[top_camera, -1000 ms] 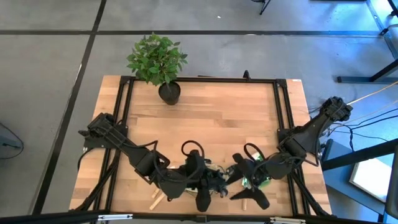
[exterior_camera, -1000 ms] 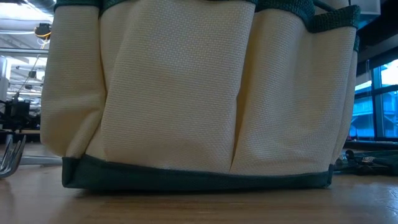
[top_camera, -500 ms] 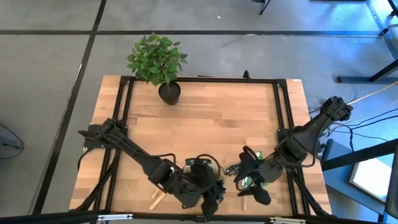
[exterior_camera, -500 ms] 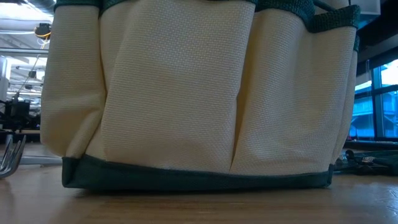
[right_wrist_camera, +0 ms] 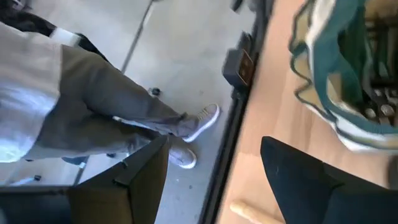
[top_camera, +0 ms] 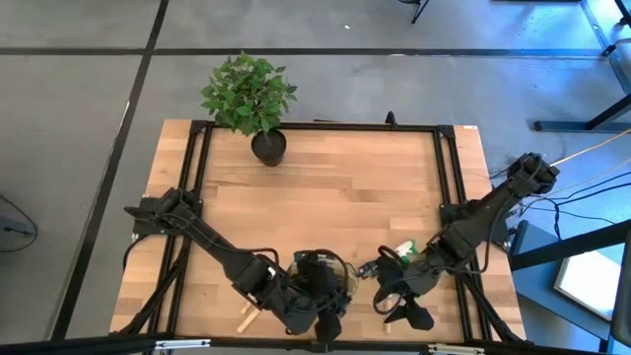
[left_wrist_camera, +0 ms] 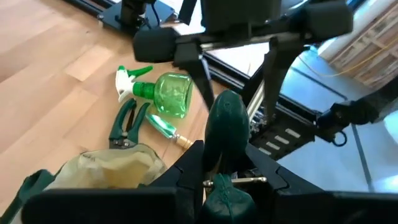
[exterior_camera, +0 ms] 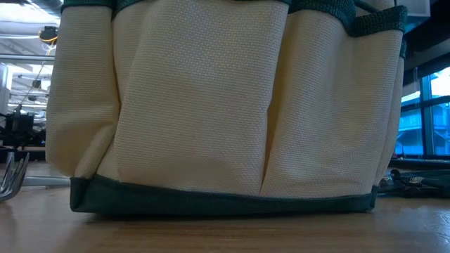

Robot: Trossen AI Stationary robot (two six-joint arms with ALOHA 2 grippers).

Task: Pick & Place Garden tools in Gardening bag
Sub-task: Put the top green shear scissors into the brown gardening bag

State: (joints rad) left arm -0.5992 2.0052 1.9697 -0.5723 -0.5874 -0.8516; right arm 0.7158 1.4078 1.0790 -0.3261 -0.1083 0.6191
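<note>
High view first: the left gripper [top_camera: 322, 301] is down at the near edge of the pale wooden table [top_camera: 335, 177], right over the round olive-green and tan fabric bag [top_camera: 317, 268]. The right gripper [top_camera: 399, 301] sits just beside it. A leafy plant in a black pot [top_camera: 258, 108] stands well apart at the far side, and a wooden tool handle [top_camera: 246, 318] lies near the left arm.

Low view now: the bag's tan cloth wall and green base band fill nearly everything, with grey metal fork tines [exterior_camera: 10, 176] peeking in at the edge.

Over to the left wrist view: the left gripper is clamped narrow on a dark green glossy tool handle [left_wrist_camera: 225, 134], held above the bag's rim. On the table beyond lie a green translucent spray bottle with white trigger [left_wrist_camera: 168, 94], green-handled pruners [left_wrist_camera: 127, 123] and a small green-and-wood tool [left_wrist_camera: 166, 129] just beside it. The right gripper hangs above them, jaws wide.

Right wrist view: its dark fingers [right_wrist_camera: 305, 180] stand wide apart over the table edge, the bag off to one side. A person's grey-trousered legs [right_wrist_camera: 118, 118] stand on the floor beyond.
</note>
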